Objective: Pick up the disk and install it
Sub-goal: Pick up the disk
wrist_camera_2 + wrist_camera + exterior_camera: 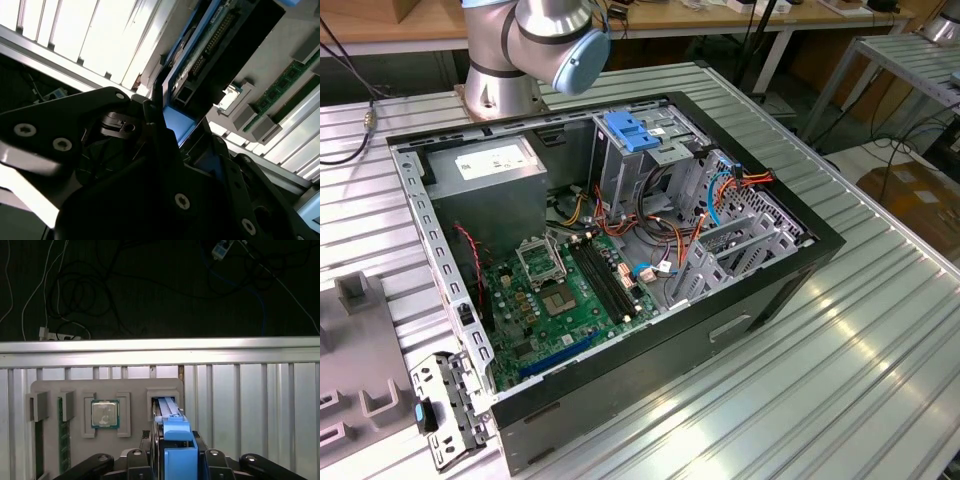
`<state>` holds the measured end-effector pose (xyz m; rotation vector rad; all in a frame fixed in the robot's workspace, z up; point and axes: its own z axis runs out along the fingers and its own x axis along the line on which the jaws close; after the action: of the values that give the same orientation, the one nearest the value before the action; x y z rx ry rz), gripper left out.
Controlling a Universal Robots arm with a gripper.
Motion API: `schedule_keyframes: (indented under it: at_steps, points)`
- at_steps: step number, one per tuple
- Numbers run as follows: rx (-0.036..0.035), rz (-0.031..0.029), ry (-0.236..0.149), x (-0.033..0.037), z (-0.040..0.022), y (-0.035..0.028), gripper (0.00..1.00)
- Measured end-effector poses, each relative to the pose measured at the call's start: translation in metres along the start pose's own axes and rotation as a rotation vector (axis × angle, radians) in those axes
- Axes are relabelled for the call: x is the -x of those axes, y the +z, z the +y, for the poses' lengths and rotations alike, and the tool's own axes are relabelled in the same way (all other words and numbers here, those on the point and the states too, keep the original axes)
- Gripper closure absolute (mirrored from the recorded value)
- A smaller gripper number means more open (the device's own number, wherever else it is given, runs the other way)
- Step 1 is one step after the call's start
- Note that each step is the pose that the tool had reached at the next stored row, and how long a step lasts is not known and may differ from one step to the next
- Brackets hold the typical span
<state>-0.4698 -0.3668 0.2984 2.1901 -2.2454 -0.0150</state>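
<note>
Disk (176, 429) half-hidden, clamped by gripper (175, 456)

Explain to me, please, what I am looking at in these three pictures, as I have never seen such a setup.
This is a robot arm mounted on a ribbed metal table. The exterior view comes from a camera off the arm and shows an open computer case lying on that table. The two wrist views come from cameras riding on the arm, looking along its tool. In the first wrist view the tool appears shut on the disk, a drive in blue rails standing on edge in a slot of a grey holder. That holder also carries a processor chip and a memory stick.
</note>
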Motion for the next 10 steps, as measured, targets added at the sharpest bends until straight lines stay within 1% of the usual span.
schedule_keyframes:
  at_steps: [5,6,7,8,10]
  points:
    - [0.0001,0.0001,0.000,0.0000,0.0000,0.0013,0.57]
    - [0.0001,0.0001,0.000,0.0000,0.0000,0.0018,0.63]
    - [0.0001,0.0013,0.000,0.0000,0.0000,0.0021,0.63]
    - [0.0000,0.0030,-0.010,0.0000,0.0000,0.0024,0.63]
    - [0.0000,0.0029,-0.010,0.0000,0.0000,0.0024,0.63]
